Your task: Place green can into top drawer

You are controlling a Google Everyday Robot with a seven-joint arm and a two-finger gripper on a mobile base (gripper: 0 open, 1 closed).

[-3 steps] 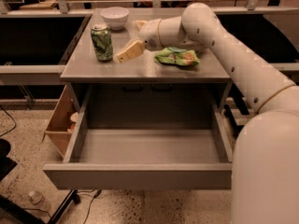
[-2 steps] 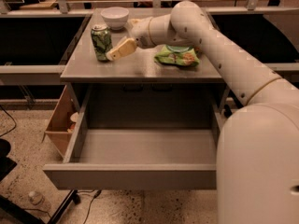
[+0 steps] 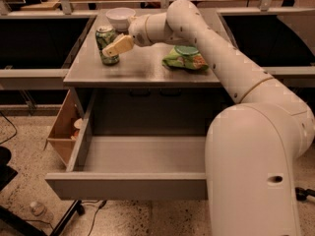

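The end effector (image 3: pixel 114 47) hangs low over the back left part of the bench (image 3: pixel 142 70), right against the green can (image 3: pixel 102 38). Its cream tip lies across the can's front from the 3 o'clock side (whether it is parted or clamped on the can, I cannot tell). The green can stands upright on the bench, at about 10 o'clock on the top. Near it at 1 o'clock sits a white bowl (image 3: pixel 120 18), close to the back edge. A green snack bag (image 3: pixel 186 59) lies at the can's 3 o'clock, well apart from it. The white arm (image 3: pixel 216 58) reaches in from 4 o'clock, passing just behind the bag. Below the bench, at 6 o'clock, the top drawer (image 3: pixel 128 187) is pulled well out. A cardboard box (image 3: pixel 63 132) stands beside the drawer at its 9 o'clock.
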